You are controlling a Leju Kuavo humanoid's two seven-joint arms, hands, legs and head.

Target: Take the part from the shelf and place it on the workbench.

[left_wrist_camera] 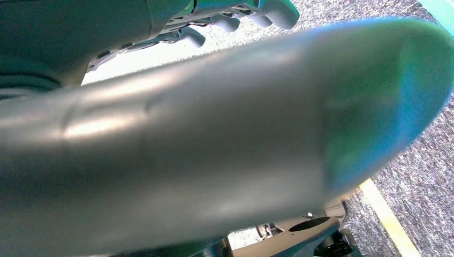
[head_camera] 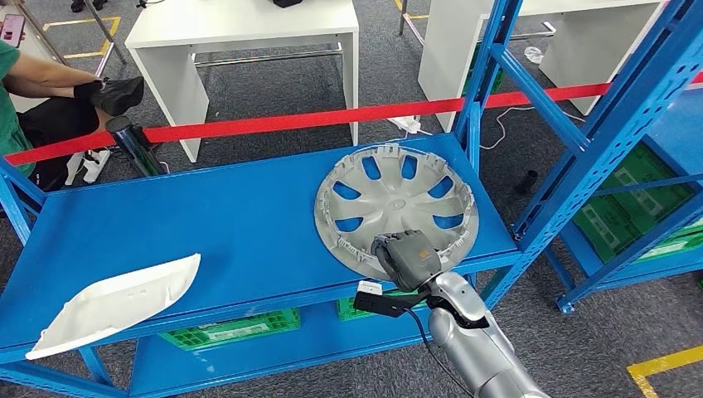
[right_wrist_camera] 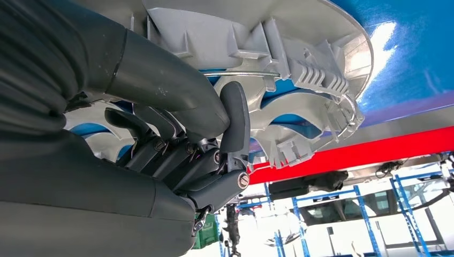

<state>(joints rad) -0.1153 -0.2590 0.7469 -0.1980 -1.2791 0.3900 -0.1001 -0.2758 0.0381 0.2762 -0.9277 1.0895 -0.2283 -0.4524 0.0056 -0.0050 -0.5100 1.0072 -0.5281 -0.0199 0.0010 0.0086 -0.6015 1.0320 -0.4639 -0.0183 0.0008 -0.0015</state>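
Right hand (head_camera: 408, 257) grips the near rim of the hubcap (head_camera: 396, 204), lying flat, ribbed back upward.

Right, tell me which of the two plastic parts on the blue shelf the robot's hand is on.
The round silver-grey hubcap at the shelf's right end; the right hand rests on its near rim. The white curved panel lies untouched at the left.

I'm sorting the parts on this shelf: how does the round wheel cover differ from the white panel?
The wheel cover is round, silver-grey and has spoke openings; the white panel is long, tapered and solid. The right hand rests at the wheel cover's near rim; nothing touches the white panel. Both lie on the blue shelf.
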